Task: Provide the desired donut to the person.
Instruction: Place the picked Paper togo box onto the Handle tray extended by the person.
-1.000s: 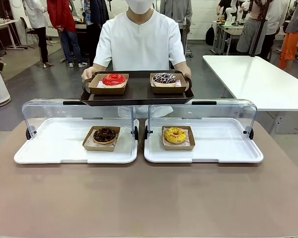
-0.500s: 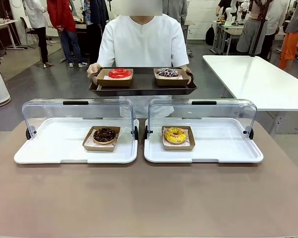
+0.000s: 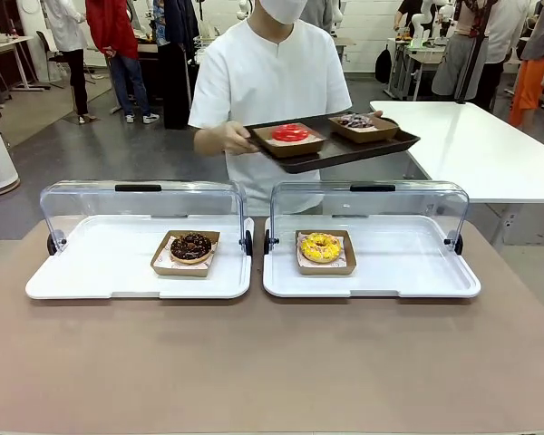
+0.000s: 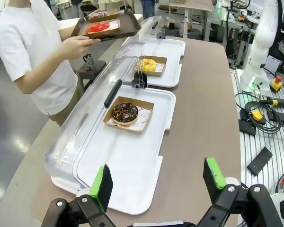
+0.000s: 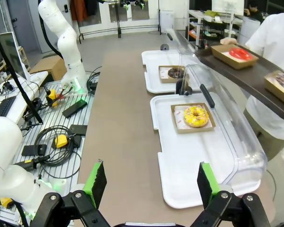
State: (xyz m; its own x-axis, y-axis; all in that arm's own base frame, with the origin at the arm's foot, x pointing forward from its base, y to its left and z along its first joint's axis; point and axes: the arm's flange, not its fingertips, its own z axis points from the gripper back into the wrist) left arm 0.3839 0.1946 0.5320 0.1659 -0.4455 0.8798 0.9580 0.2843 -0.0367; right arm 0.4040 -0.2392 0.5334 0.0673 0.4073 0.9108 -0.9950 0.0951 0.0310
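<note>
Two donuts sit on the bench, each in a brown paper tray on its own white serving tray with the clear lid swung up toward the far side. The chocolate donut (image 3: 191,246) lies on the robot's left half, the yellow donut (image 3: 320,246) on the right half, and the two white trays stand just beside each other at the middle.

The left tool (image 4: 158,179) hangs open and empty above the near end of the left white tray (image 4: 132,184), with the chocolate donut straight ahead along its fingers. The right tool (image 5: 150,183) is likewise open and empty above the near end of the right white tray (image 5: 189,184), the yellow donut ahead of it. So each arm is nearer its own side's donut.

The person (image 3: 270,82) stands at the far side, turned toward the robot's right, carrying a dark tray (image 3: 340,145) with a red donut (image 3: 290,132) and a dark sprinkled one (image 3: 355,120). Which bench donut they want cannot be told.

The raised lids wall off the far edge, so I judge the open approach is from the near side and from above
</note>
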